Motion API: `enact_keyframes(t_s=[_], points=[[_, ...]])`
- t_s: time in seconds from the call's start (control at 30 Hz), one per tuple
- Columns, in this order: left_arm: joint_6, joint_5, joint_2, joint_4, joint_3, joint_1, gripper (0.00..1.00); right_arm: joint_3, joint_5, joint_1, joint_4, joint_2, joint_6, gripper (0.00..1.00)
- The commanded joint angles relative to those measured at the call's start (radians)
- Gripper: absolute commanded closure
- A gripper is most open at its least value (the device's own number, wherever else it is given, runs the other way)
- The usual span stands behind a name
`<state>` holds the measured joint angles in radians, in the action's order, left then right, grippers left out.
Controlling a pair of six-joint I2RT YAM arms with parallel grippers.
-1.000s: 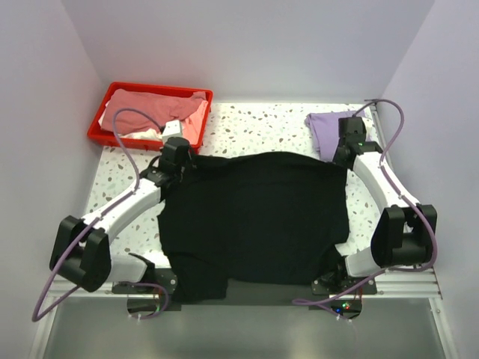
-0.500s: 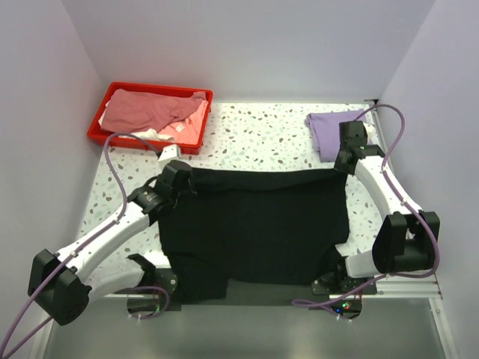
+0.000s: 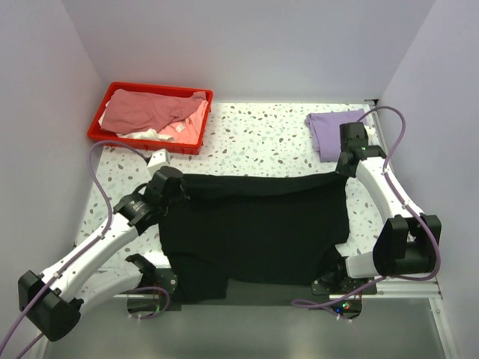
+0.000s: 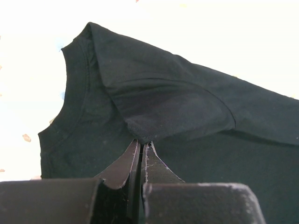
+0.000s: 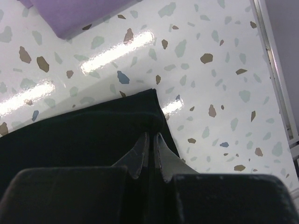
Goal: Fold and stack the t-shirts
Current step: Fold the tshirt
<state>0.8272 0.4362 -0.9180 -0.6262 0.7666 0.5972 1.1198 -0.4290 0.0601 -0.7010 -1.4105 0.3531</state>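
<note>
Along its far edge — left tool, right tool pinch black t-shirt.

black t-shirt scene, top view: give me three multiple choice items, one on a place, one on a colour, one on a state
1. Where does the purple t-shirt lie on the table? A far right corner; B near left corner; C dead centre.
2. What colour is the bin? A blue; B red; C green.
3. How is the left gripper? A open; B shut on nothing; C shut on the black t-shirt.
Answers: 1 A, it lies folded at the far right edge. 2 B, its walls are plainly red. 3 C, the left wrist view shows the jaws closed on a fold of black cloth.
</note>
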Motion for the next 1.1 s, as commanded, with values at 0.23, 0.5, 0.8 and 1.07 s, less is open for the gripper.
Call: enact_keyframes(t_s=[0.23,0.5,0.8,1.07], points=[[0.007,-0.008,-0.007,0.008,-0.024,0.004,1.0,-0.011,-0.042,-0.003,-0.08,0.059,0.018,0.99],[0.007,-0.022,-0.041,0.045,-0.066,0.004,1.0,-0.124,-0.04,-0.003,-0.091,0.081,0.059,0.8],[-0.005,0.013,-0.084,0.103,-0.066,0.004,1.0,-0.037,0.264,0.001,-0.037,0.154,-0.048,0.01],[-0.048,0.058,-0.252,0.226,0.01,-0.01,1.0,-0.072,0.452,0.237,0.107,0.168,-0.094,0.01]])
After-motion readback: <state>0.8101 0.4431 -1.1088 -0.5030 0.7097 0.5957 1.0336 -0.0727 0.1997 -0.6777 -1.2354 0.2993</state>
